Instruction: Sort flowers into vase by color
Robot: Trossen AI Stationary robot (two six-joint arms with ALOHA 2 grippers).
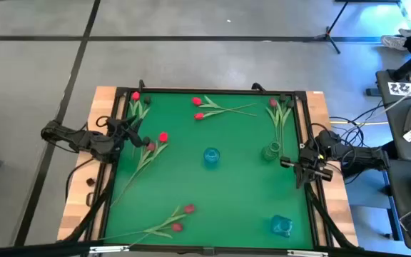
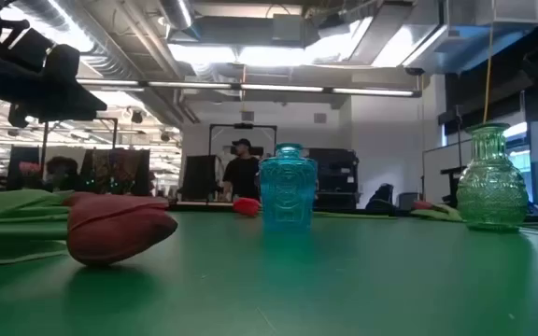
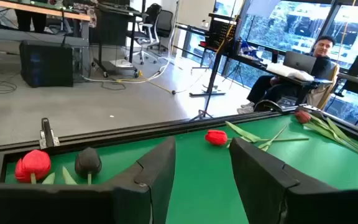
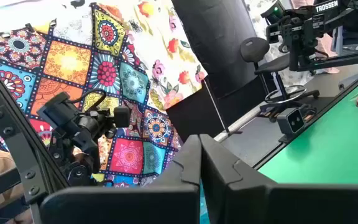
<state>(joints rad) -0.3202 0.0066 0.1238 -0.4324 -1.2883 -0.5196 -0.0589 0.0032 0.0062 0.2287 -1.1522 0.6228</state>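
Tulips lie flat on the green mat (image 1: 234,185) in small groups: far left (image 1: 135,100), far middle (image 1: 204,108), far right (image 1: 280,111), left of centre (image 1: 155,143) and near edge (image 1: 177,218). A blue vase (image 1: 211,157) stands upright mid-mat, a green vase (image 1: 272,150) to its right, another blue vase (image 1: 282,225) near right. My left gripper (image 1: 135,132) hangs open above the mat's left edge; its wrist view shows a red head (image 3: 33,165), a dark maroon head (image 3: 87,160) and a red one (image 3: 216,137) beyond its fingers. My right gripper (image 1: 285,163) is shut at the right edge.
A black frame rail (image 1: 212,91) borders the mat. A small camera (image 4: 294,118) sits at the mat's near edge. In the low view a large red tulip head (image 2: 115,229) lies close by. People are in the room beyond the table (image 2: 241,168).
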